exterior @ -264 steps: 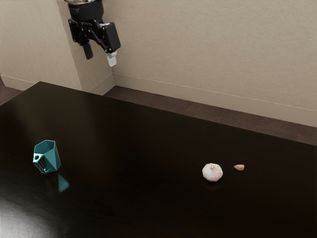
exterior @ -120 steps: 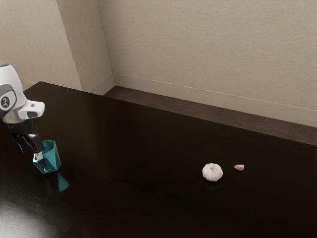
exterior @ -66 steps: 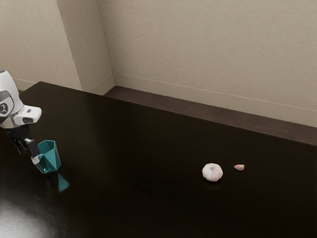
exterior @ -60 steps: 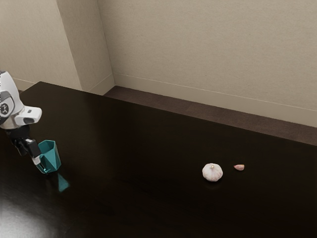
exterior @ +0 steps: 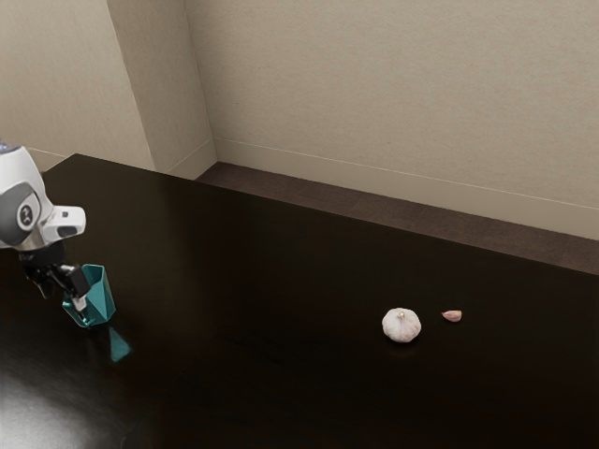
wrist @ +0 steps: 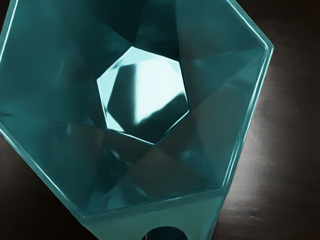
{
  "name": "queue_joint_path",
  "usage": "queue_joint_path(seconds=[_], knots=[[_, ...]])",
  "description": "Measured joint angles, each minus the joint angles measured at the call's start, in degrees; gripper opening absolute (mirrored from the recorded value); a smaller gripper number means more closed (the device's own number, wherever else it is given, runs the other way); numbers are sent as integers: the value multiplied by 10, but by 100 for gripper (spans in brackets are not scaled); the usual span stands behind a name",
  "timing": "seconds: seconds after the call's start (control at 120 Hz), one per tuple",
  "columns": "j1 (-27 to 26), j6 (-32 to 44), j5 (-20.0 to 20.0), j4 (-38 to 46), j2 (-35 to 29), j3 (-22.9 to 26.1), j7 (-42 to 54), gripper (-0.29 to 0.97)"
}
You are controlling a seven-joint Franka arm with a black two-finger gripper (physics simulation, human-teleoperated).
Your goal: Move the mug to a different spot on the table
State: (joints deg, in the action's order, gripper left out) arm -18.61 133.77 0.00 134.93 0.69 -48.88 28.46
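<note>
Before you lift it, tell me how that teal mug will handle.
The mug has hard-looking, faceted walls, so it is probably stiff rather than squashy. The wrist view shows it empty, so it is likely light. Its base is narrower than its rim, and the table is glossy, so a high push might tip it and a low one slide it.

Dark table: garlic bulb lies well apart from pincer, toward exterior view's right. Clove just beside garlic bulb on side away from pincer, not touching. Beige wall beyond table, brown floor between.
</note>
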Motion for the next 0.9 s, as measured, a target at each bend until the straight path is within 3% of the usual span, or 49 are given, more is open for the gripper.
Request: queue_joint_path(seconds=[0.425,0.783,0.9], knots=[[-5,54,-19,1,32,1,-28,68],[-3,72,-39,14,33,0,-30,25],[-4,77,-37,14,33,-1,-34,18]])
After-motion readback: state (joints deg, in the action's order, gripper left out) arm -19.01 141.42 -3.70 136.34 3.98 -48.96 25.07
